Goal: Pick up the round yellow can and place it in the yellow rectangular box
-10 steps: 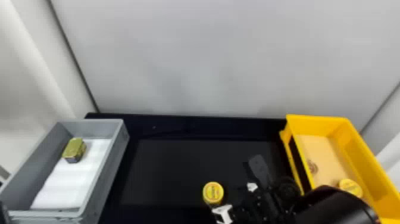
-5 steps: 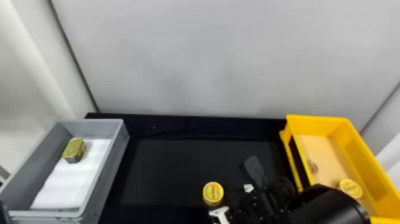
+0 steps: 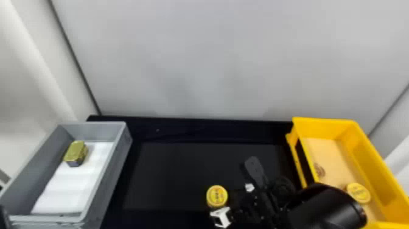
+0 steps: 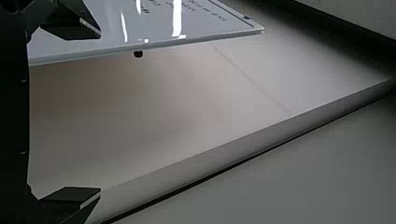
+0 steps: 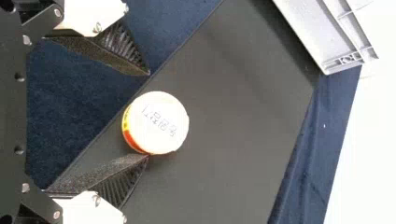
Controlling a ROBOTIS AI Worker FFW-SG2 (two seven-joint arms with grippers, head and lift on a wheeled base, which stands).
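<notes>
Gripper, R (image 3: 232, 198), is at lower ctr-right of head view, beside the yellow can (image 3: 217, 196), w/ its arm (image 3: 325, 208) coming in from the bottom edge. R wrist cam gives me fingers spread, nothing pinched btwn the pads. One fingertip is right at the can's side; can't tell if it's touching. Other one is apart from it. White mounts at both finger bases.

Can is upright on the black mat (image 3: 170, 176), lower ctr of head view, lid up, w/ print on it. In R wrist view I get its pale, washed-out top plus a bit of yellow/red side.

Yellow box (image 3: 368, 158) takes the right side of frame, down to lower right. I see a 2nd yellow can (image 3: 359, 192) already in it, lid up on the tan floor (image 3: 331, 155), partly behind the R arm; brown round mark (image 3: 319, 170) on the same floor, nearer the box's left wall.

Grey box (image 3: 117, 170) at lower left. White liner (image 3: 71, 185) on its bottom, gold tin (image 3: 76, 152) on the liner's upper-left part.

L gripper (image 3: 4, 217): just a dark bit at the lower left edge in head view. On its own wrist cam I get L gripper (image 4: 100, 112) fingers wide apart, zero held, near a glossy white panel (image 4: 163, 23) w/ writing. Pale wall (image 3: 213, 61) fills top of head view.
</notes>
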